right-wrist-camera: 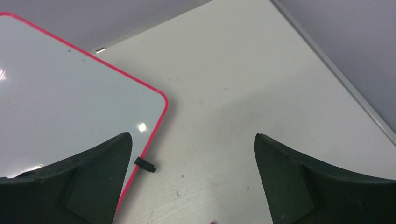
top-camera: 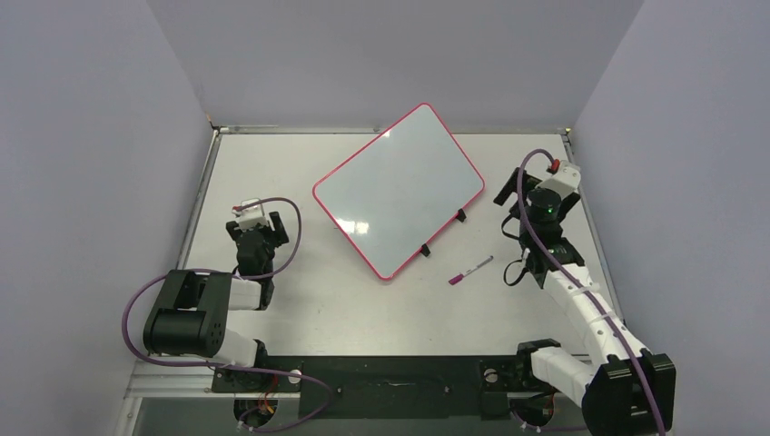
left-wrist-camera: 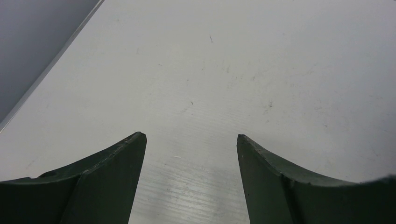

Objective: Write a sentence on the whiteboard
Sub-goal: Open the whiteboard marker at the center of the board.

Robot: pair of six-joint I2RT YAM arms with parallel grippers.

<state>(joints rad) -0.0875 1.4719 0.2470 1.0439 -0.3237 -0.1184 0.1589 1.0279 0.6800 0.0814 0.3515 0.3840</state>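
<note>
We look down on a pale table [top-camera: 300, 318], lightly scuffed and speckled, edged by a thin metal rim [top-camera: 381, 130]. Plain lilac-grey walls [top-camera: 82, 136] close it in on three sides. The whiteboard [top-camera: 398, 186] lies on the far middle of the table, turned at a slant. Its pink-red frame is rounded at the corners, and its glossy white face catches spots of light. Two small black clips [top-camera: 460, 216] sit on the edge facing the right arm. A marker [top-camera: 470, 271] with a magenta end lies on the table near that edge, between the board and the right arm. The left gripper [left-wrist-camera: 191, 137] hangs over bare table on the left side, well apart from the board, its jaws spread wide with nothing between them. The right gripper [right-wrist-camera: 191, 136] hovers beside the board's right corner, its jaws likewise wide apart and empty.
</note>
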